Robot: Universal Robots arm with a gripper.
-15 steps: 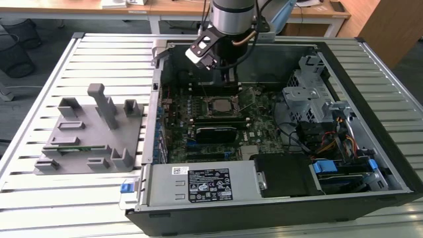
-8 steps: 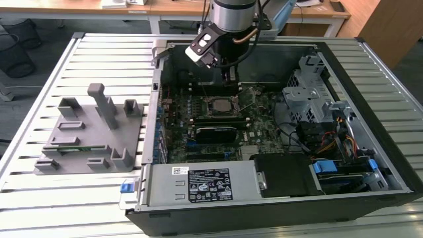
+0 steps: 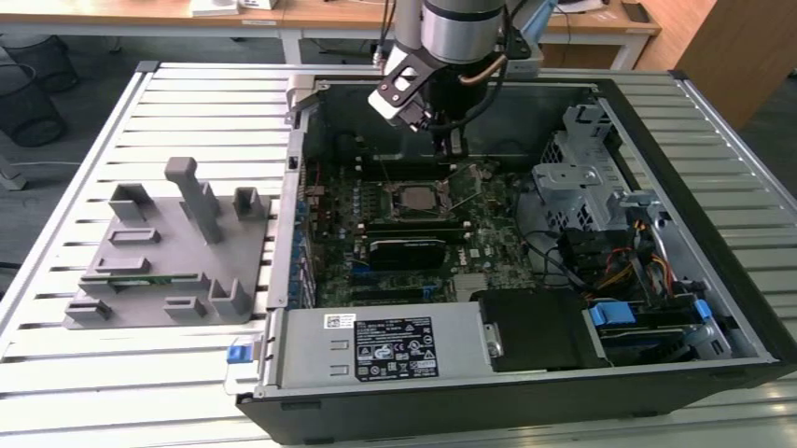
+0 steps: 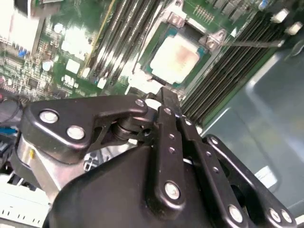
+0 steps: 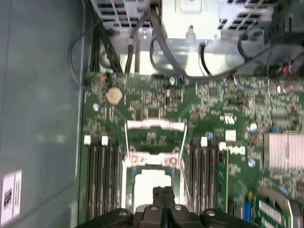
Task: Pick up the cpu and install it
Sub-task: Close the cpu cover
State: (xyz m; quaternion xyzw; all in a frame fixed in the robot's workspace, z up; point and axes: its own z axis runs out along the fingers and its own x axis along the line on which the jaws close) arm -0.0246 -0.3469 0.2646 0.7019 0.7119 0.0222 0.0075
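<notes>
- The holder (image 3: 168, 257) sits on the exterior view's left, far from your gripper (image 3: 450, 154).
- Your fingers (image 5: 158, 202) are pressed together, holding nothing.
- The cpu (image 4: 175, 56) lies flat in the socket (image 4: 214, 39), right under them; it seems fully in, but one edge is hidden.

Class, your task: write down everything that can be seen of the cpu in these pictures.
The cpu is a small, flat, square chip with a pale, silvery, metal-looking top and a darker rim. It lies level in its socket on the green motherboard, between rows of memory slots. The socket's metal cover plate is swung open. The shut tool hangs over one edge, holding nothing. Whether its tips touch the chip cannot be told.
</notes>
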